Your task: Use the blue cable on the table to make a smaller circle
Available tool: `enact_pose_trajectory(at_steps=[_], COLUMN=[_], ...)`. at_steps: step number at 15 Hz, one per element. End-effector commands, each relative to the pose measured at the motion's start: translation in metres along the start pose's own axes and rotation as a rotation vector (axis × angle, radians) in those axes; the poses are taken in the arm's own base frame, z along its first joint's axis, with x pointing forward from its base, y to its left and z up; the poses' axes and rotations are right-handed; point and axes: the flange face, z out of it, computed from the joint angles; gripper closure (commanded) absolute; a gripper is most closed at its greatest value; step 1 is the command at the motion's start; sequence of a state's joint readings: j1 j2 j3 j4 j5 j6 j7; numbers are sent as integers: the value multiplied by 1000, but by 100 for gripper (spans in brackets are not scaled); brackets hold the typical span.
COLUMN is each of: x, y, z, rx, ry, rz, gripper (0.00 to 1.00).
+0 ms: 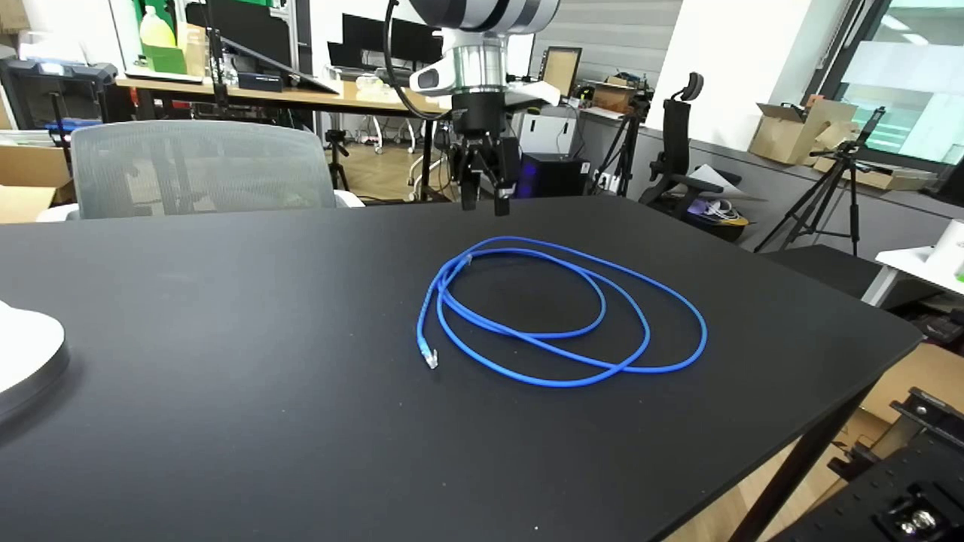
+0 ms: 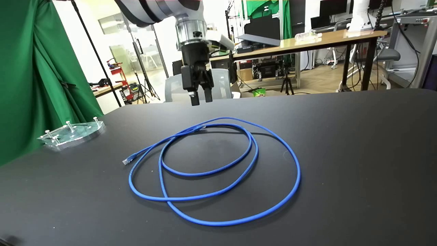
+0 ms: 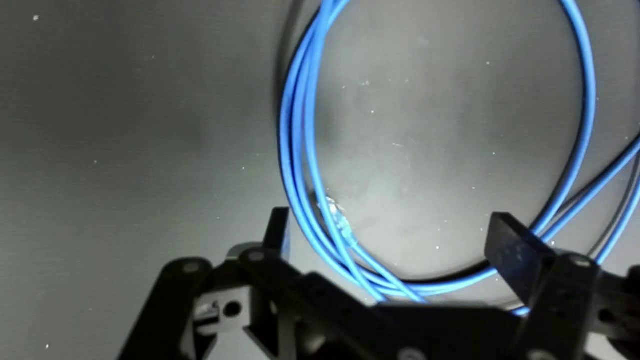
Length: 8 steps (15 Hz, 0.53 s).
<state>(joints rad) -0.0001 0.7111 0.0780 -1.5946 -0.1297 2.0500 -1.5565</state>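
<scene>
The blue Ethernet cable [image 2: 194, 174] lies on the black table [image 1: 226, 391] in several loose loops of different size, which cross over one another. In both exterior views, a clear RJ45 plug [image 1: 431, 359] at one cable end lies at the outer side of the coil. In the wrist view, another RJ45 plug [image 3: 332, 207] rests just beside the bundled strands. Any writing on the cable or on the gripper [image 1: 486, 205] is too small or too blurred to be read.

The gripper hangs above the table, apart from the cable, and its two fingers [image 3: 512, 250] point downward. The jaws are released and spread wide from each other, with only air between them. In the wrist view, the strands appear below, within this gap.

In an exterior view, a transparent plate [image 2: 76, 134] with bolts [image 2: 69, 125] lies on the table, near a green curtain [image 2: 47, 78].
</scene>
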Motion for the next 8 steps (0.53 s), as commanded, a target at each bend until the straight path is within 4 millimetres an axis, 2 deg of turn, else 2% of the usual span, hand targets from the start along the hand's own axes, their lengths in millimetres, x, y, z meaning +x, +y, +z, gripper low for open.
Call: enact_pose_trajectory(at_steps=[1,5,8], x=[-6,-13,-20], y=[-33,-62,-80], z=[-17,-18,-6], rx=[-10,10,98], ry=[5,-7,-15], rz=[194,382,457], gripper=[0,0,0])
